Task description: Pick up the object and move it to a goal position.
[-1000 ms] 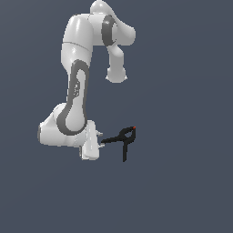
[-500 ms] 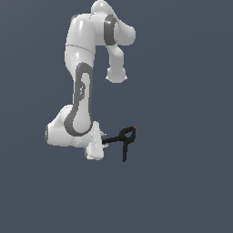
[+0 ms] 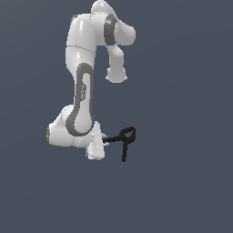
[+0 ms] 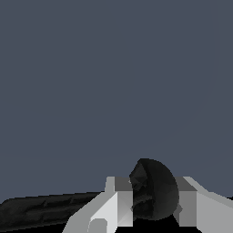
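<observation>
The object, a small black spring clamp (image 3: 124, 139) with a tiny red-orange tip, hangs off the end of the white arm in the exterior view, one handle pointing down. My gripper (image 3: 105, 140) is shut on one of its slim handles, to the exterior view's left of the pivot. In the wrist view the clamp (image 4: 152, 189) fills the gap between my two pale fingers (image 4: 119, 205), its rounded black body pinched there and a long black handle stretching off to one side.
The white arm (image 3: 84, 95) folds back over itself above the gripper. Everything around it is a plain dark grey-blue background with no surface or edge showing.
The arm's lower links and gripper have shifted slightly toward the exterior view's right over the last second. The clamp was not held before and has only just been gripped.
</observation>
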`<state>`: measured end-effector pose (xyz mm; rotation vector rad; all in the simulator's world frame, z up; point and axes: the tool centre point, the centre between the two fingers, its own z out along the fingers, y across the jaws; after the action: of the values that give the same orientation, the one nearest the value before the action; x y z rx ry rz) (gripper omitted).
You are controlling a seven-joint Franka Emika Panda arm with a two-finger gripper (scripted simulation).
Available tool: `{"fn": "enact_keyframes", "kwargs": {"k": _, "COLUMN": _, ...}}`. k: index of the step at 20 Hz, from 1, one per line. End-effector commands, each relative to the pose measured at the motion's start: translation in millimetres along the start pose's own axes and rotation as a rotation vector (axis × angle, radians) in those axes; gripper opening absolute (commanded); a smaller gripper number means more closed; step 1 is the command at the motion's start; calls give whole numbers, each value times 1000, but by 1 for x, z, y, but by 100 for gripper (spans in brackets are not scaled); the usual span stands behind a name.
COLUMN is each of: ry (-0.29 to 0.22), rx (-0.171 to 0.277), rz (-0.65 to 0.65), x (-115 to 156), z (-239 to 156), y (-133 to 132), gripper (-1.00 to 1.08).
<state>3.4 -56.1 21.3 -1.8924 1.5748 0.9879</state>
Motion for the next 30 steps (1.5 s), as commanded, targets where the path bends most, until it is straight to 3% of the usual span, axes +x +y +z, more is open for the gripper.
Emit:
{"fn": "enact_keyframes", "kwargs": {"k": 1, "ry": 0, "rx": 0, "rz": 0, "x": 0, "z": 0, "y": 0, "gripper": -100}}
{"fn": "enact_keyframes", "kwargs": {"k": 7, "ry": 0, "rx": 0, "rz": 0, "x": -5, "z": -3, "y": -1, "gripper": -100}}
{"fn": "enact_keyframes", "kwargs": {"k": 13, "ry": 0, "rx": 0, "rz": 0, "x": -32, "z": -18, "y": -5, "gripper": -100}}
{"fn": "enact_keyframes", "kwargs": {"k": 30, "ry": 2, "rx": -3, "rz": -1, "x": -197, "z": -112, "y": -32, "gripper": -100}}
